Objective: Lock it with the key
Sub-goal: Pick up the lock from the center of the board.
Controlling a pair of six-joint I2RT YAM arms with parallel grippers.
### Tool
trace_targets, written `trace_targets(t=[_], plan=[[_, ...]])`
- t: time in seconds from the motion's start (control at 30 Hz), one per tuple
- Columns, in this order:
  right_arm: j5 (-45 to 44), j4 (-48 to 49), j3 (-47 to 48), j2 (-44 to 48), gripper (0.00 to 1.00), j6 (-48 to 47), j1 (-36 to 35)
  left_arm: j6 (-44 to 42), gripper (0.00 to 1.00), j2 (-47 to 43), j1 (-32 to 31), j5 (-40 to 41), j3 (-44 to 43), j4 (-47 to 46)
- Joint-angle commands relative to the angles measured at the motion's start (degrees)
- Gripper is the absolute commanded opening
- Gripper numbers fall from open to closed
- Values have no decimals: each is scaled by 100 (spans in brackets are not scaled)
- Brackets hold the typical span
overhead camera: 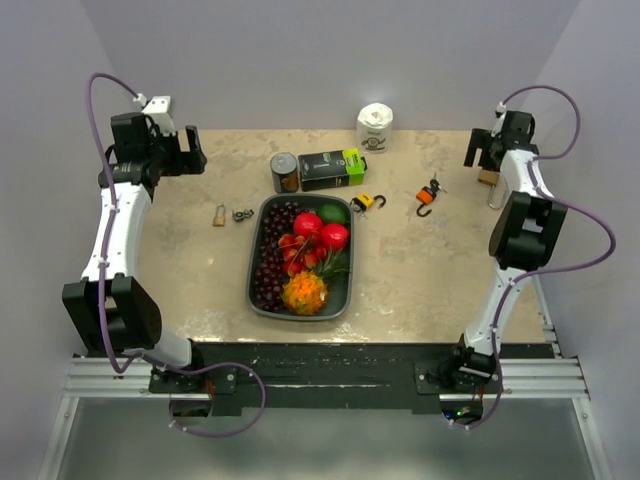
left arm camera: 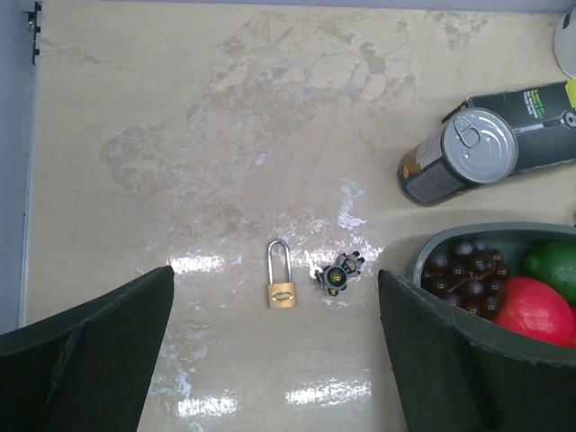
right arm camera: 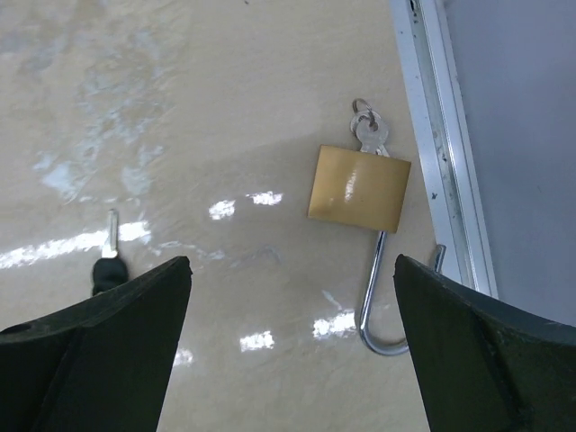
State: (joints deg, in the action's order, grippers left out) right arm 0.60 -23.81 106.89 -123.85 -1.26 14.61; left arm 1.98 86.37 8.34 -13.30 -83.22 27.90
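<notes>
While both arms hover over the table with nothing grasped, the left gripper [overhead camera: 190, 152] and right gripper [overhead camera: 478, 150] stand spread wide. Locking looks not yet begun. At the far right edge lies a large brass padlock [right arm camera: 358, 189], smooth and flat, its curved steel shackle [right arm camera: 371, 306] swung open (keys [right arm camera: 369, 133] at its keyhole end); next, probably steady the body and press the shackle home

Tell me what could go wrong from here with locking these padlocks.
The large brass padlock lies beside the table's edge rail, its open shackle ending right by it; a nudge might push it off or leave no room to grip. The small padlock and key bunch lie flat and close together, so a pinch may slip or catch both.
</notes>
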Motion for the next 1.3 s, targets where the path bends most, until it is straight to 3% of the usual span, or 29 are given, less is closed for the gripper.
trace_targets(t=[0.0,0.5,0.83,1.17,1.27], plan=[[-438,-423,762,-524,95,240,68,163,99,-138,10,20,60,-206],[-675,105,1027,-1387,97,310,182,-22,99,-59,10,135,105,66],[-605,456,974,-1598,91,293,314,-31,99,108,10,135,78,172],[-271,492,1343,-1914,73,372,323,-75,99,12,19,231,157,295],[-254,334,1378,-1915,57,302,323,-101,99,38,19,223,96,356]])
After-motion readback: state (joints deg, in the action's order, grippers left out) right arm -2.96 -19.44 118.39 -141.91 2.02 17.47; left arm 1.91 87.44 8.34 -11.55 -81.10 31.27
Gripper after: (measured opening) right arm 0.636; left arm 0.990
